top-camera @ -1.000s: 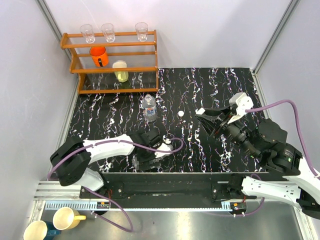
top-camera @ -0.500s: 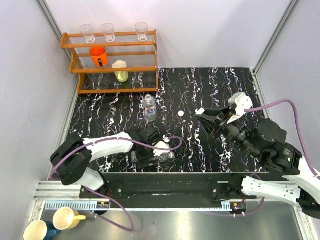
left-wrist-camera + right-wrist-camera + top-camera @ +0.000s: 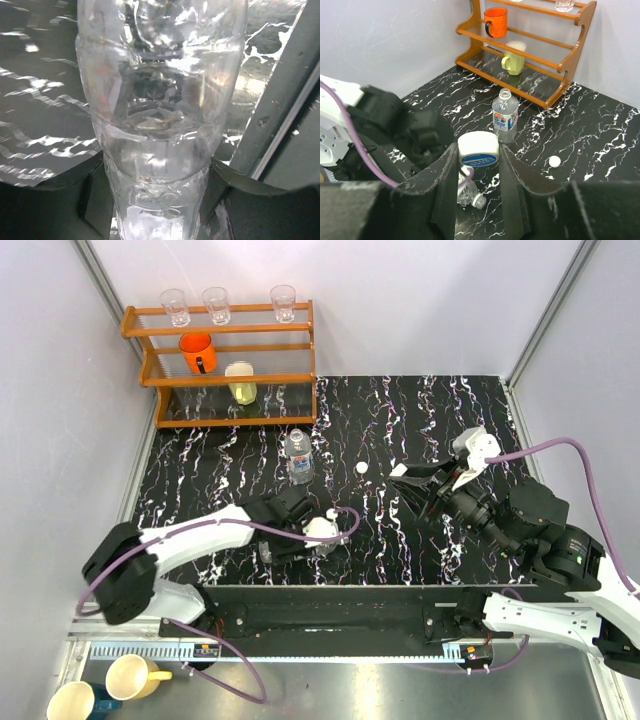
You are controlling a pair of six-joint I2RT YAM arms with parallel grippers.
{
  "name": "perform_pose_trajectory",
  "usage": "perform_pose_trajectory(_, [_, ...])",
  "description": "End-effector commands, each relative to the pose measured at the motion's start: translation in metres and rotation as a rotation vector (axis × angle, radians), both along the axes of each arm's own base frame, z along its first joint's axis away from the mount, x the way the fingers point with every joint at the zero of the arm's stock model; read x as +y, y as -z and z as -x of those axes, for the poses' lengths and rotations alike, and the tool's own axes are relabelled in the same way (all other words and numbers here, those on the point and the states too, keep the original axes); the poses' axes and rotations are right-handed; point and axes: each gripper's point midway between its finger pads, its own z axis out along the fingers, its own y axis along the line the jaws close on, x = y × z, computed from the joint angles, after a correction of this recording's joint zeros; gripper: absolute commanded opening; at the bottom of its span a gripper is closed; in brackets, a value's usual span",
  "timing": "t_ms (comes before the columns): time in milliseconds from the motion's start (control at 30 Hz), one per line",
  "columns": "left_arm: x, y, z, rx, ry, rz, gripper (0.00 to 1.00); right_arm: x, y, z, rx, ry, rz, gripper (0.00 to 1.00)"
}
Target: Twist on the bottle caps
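Two hands busy, pickup step: cap [image 3: 478, 146] clamped in right hand [image 3: 477, 159]; lying bottle [image 3: 160, 100] flanked by left hand [image 3: 155, 197], grip cannot be told. Next: bottle to be raised, neck aligned with cap.

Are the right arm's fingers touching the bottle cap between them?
Touching. The right wrist view shows the bottle cap pinched between the two fingers, its sides against both, no gap.

Upright bottle [image 3: 298, 456], loose cap [image 3: 361, 468] near, before rack [image 3: 230, 381].
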Motion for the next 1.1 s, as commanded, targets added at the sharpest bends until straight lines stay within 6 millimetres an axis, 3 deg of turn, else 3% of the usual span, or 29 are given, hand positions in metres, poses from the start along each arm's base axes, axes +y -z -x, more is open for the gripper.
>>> perform_pose_trajectory(0, [-0.009, -0.1, -0.024, -0.218, -0.015, 0.165, 0.55, 0.01, 0.004, 0.013, 0.054, -0.077, -0.008, 0.29])
perform_pose_trajectory(100, [0.003, -0.162, -0.02, -0.325, -0.022, 0.254, 0.55, 0.021, 0.015, 0.021, 0.102, -0.139, 0.02, 0.29])
perform_pose_trajectory(200, [0.023, -0.203, -0.005, -0.368, -0.035, 0.308, 0.54, 0.033, 0.025, 0.03, 0.147, -0.209, 0.048, 0.29])
perform_pose_trajectory(333, [0.054, -0.206, 0.034, -0.313, 0.033, 0.301, 0.55, 0.049, 0.034, 0.048, 0.202, -0.335, 0.095, 0.28])
perform_pose_trajectory(433, [0.064, -0.211, 0.038, -0.337, 0.03, 0.307, 0.55, 0.063, 0.039, 0.063, 0.235, -0.444, 0.127, 0.28])
perform_pose_trajectory(667, [0.055, -0.213, 0.045, -0.3, 0.054, 0.348, 0.55, 0.087, 0.037, 0.082, 0.279, -0.606, 0.173, 0.28])
perform_pose_trajectory(1067, [0.036, -0.231, 0.059, -0.256, 0.217, 0.379, 0.59, 0.096, 0.066, 0.098, 0.391, -0.711, 0.275, 0.3])
